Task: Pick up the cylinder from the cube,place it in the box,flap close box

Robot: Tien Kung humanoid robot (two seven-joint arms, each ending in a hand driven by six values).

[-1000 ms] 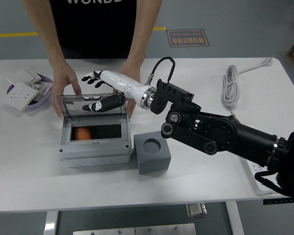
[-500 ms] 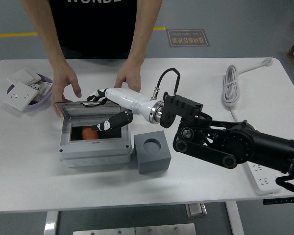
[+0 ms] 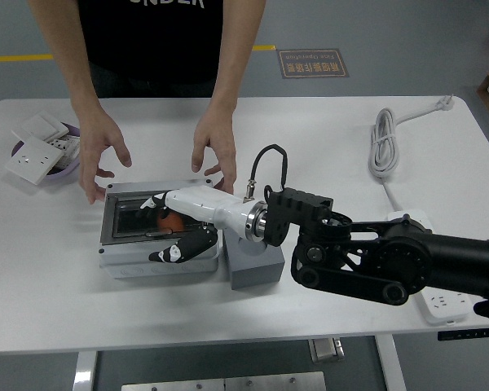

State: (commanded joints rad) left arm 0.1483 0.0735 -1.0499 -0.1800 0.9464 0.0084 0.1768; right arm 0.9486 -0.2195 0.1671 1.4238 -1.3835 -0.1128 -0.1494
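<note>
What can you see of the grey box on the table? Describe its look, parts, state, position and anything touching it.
The box is a light grey, plastic-looking rectangular case with a dark see-through lid that now lies flat, closed or nearly so. Something orange shows through the lid. It sits left of centre on the white table, its right side against a dark grey cube. The right robot hand lies across its lid and front edge. A person's hands hover just behind it, not clearly touching.

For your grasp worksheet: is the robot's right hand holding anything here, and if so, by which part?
Nothing is held. The right hand is turned on its side with bent fingers over the lid of the box and the thumb at its front edge; the orange cylinder sits inside.
</note>
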